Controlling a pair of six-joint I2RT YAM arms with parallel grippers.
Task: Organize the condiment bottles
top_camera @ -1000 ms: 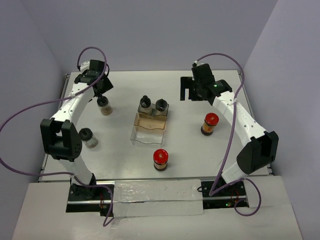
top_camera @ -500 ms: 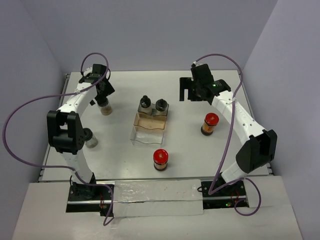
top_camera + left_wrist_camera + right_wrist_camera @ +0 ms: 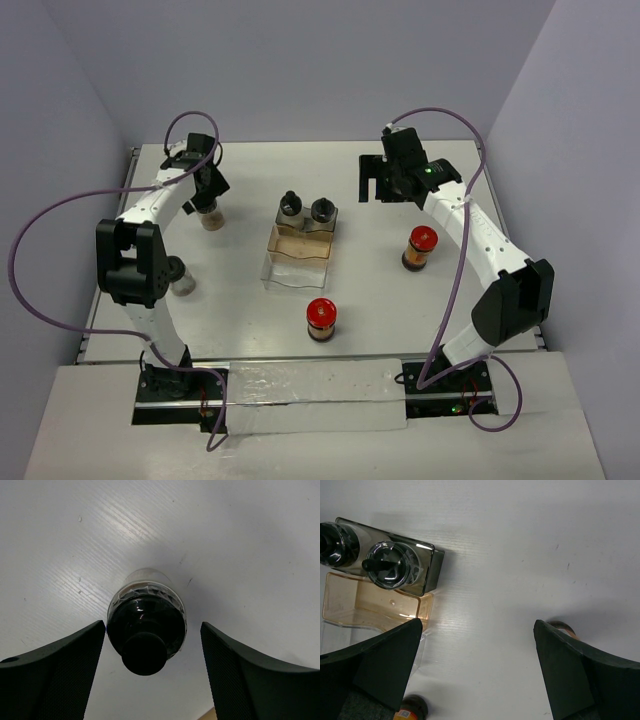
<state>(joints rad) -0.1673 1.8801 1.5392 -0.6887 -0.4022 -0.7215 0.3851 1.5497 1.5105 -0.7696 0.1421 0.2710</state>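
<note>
A clear jar with a black cap (image 3: 210, 215) stands at the left rear of the table. My left gripper (image 3: 205, 193) is open just above it. In the left wrist view the jar (image 3: 146, 630) sits between the spread fingers (image 3: 60, 675) of the left gripper (image 3: 152, 626), untouched. Two black-capped jars (image 3: 290, 205) (image 3: 322, 210) stand at the far end of the clear tray (image 3: 295, 262). Another black-capped jar (image 3: 180, 275) stands by my left arm. Two red-capped amber jars (image 3: 421, 245) (image 3: 321, 318) stand on the table. My right gripper (image 3: 378, 182) is open and empty, high over the right rear.
The right wrist view shows the tray (image 3: 350, 605) with its two jars (image 3: 390, 565) at upper left, one amber jar (image 3: 412, 710) at the bottom edge and another (image 3: 562, 627) behind the right finger. The right gripper (image 3: 476, 625) hangs over bare table. Walls enclose the table.
My left gripper has come down and settled over the black-capped jar. The right arm has barely moved.
</note>
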